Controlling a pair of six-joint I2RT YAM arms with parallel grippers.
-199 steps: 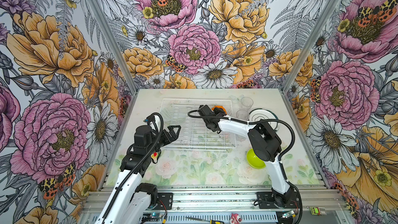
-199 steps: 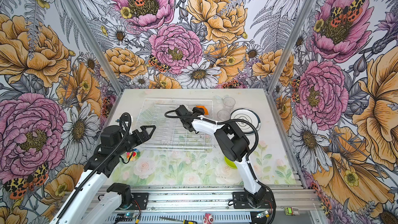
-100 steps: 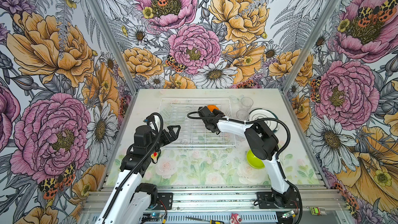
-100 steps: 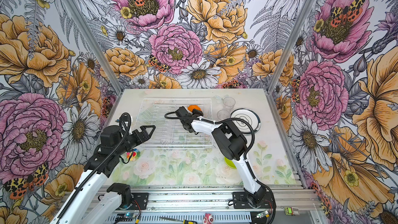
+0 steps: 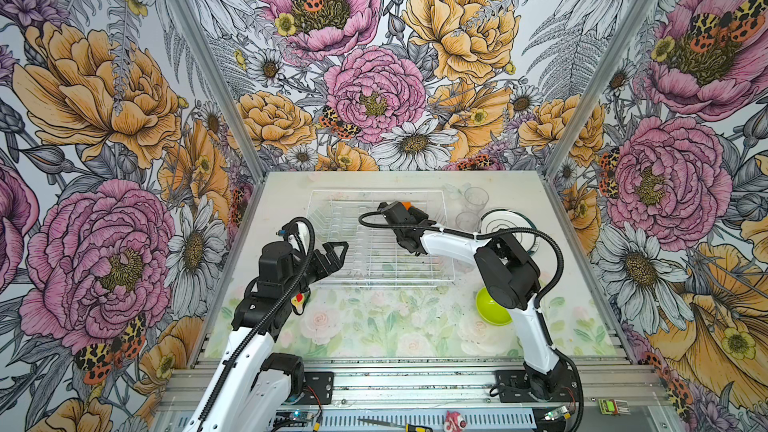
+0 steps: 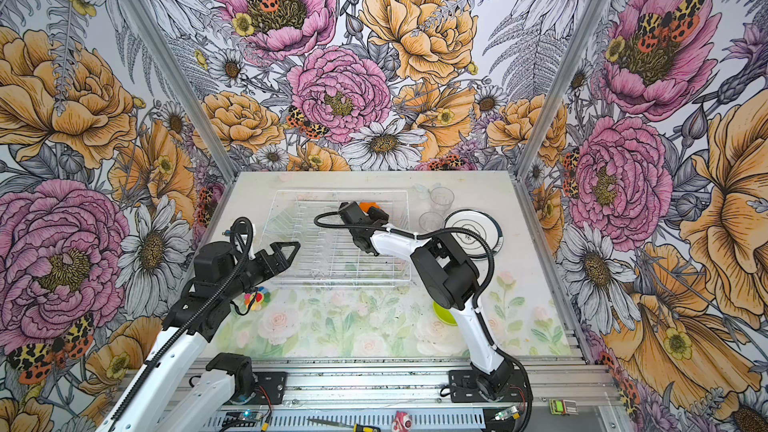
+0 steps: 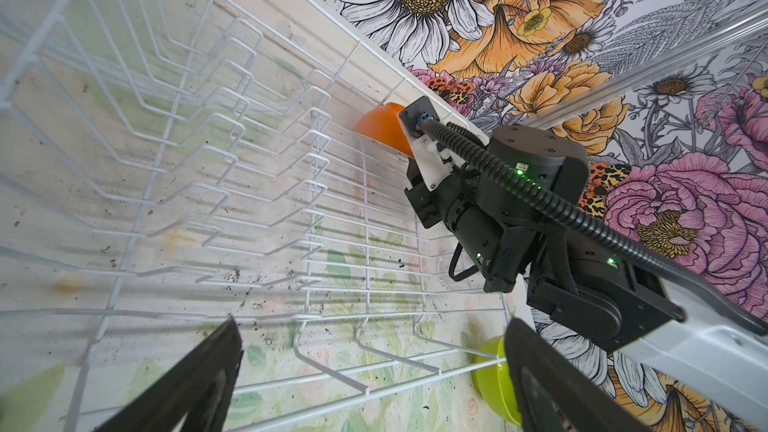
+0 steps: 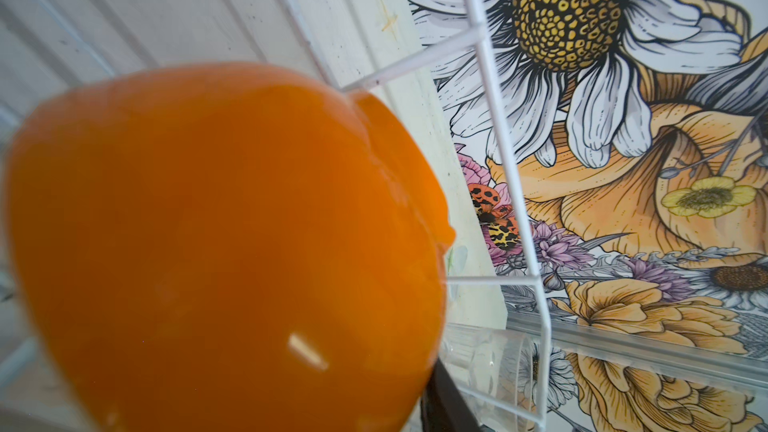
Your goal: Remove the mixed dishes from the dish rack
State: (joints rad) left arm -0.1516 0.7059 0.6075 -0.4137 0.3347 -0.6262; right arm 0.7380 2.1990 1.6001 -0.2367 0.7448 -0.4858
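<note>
Rack, left half: prong rows (image 5: 332, 222) of the dish rack (image 5: 386, 283) block low passes.
Rack, right half: right arm (image 5: 449, 243) crosses above the bare grid.
Rack, far right corner: orange bowl (image 5: 406, 204) and right hand (image 5: 415, 214) fill it.
Right of rack: cups (image 5: 475, 199), plate (image 5: 505, 224) and green bowl (image 5: 490, 307) crowd the table (image 5: 374, 326).
Near middle: open table between the arms.

table (image 5: 374, 338): pale floral print, flecked with dark specks.
dish rack (image 5: 376, 261): set directly on it.
clear cups (image 5: 475, 200): stood just right of the rack's far corner.
plate (image 5: 505, 224): laid right of the rack, beyond the cups.
lime-green bowl (image 5: 490, 309): placed off the rack's near right corner.
</note>
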